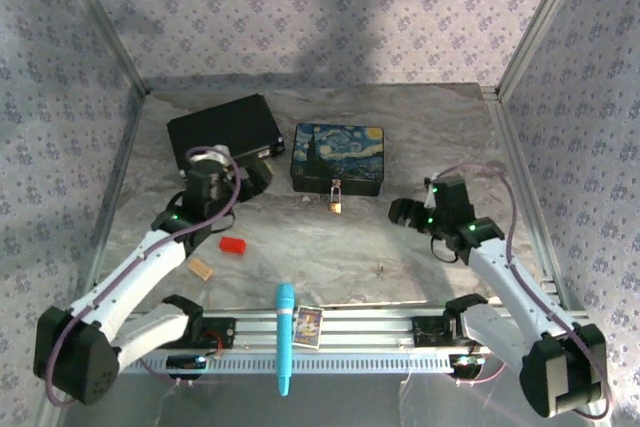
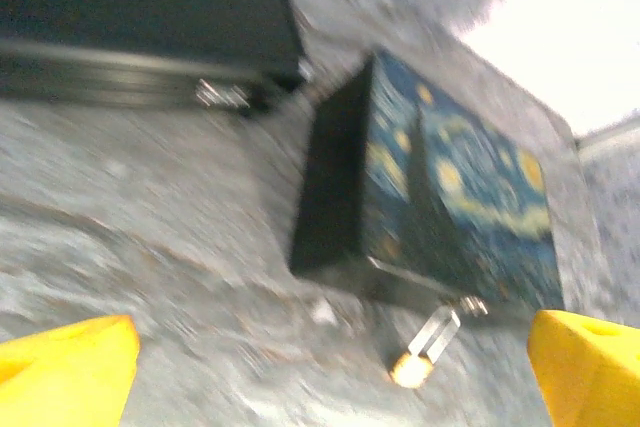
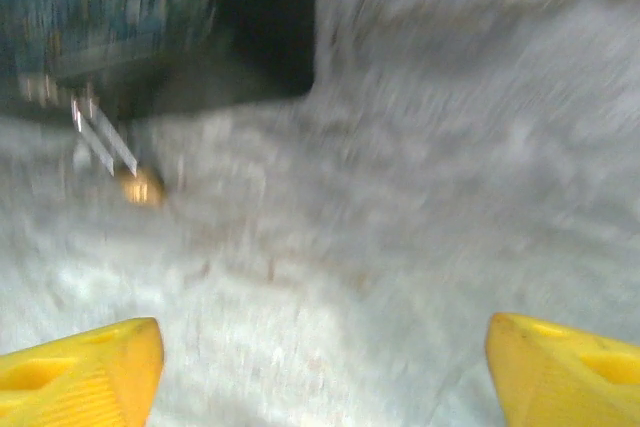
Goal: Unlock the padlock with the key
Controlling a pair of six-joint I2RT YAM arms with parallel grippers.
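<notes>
The tiny brass padlock [image 1: 336, 205] hangs by its silvery shackle from the front latch of the painted starry-night box [image 1: 338, 157]. A small thin key [image 1: 380, 269] lies on the table, in front and to the right of the box. My left gripper [image 1: 256, 175] hovers left of the box, open and holding nothing. In the left wrist view the padlock [image 2: 412, 369] lies between the yellow fingertips [image 2: 65, 367], near the right one. My right gripper [image 1: 400, 212] sits right of the padlock, open and holding nothing. The blurred right wrist view has the padlock [image 3: 140, 187] at far left.
A black case [image 1: 225, 132] lies behind the left gripper. A red block [image 1: 233, 245] and a tan wooden block [image 1: 201, 268] sit at front left. A blue marker [image 1: 285, 337] and a card [image 1: 307, 325] rest on the front rail. Patterned walls enclose the table.
</notes>
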